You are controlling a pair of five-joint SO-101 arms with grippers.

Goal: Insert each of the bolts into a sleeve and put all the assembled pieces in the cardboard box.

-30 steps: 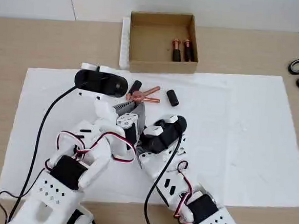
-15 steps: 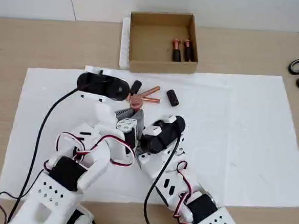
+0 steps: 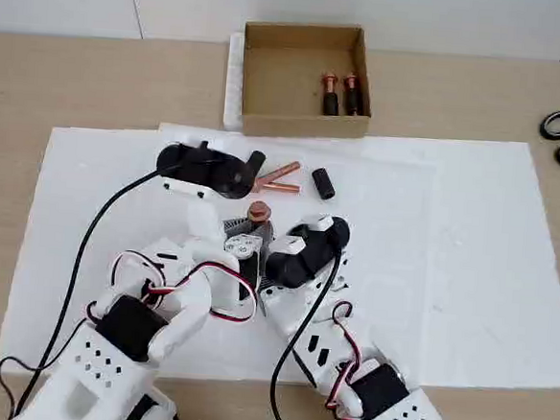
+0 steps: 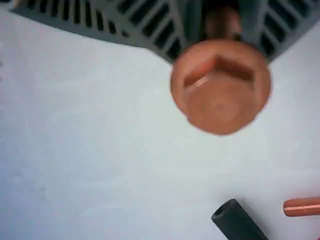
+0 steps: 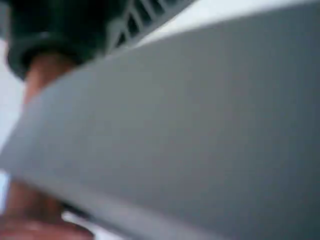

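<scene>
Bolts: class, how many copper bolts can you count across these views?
5. Two bolts lie sleeved in the cardboard box; two lie loose on the white paper near it; one bolt is clamped in the left gripper. More may hide under the arms.

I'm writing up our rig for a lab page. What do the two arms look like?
The left arm and right arm are white plastic shells with perforated bases, black motors, red-white-black wires and black camera cables. The left gripper has grey slatted fingers.
</scene>
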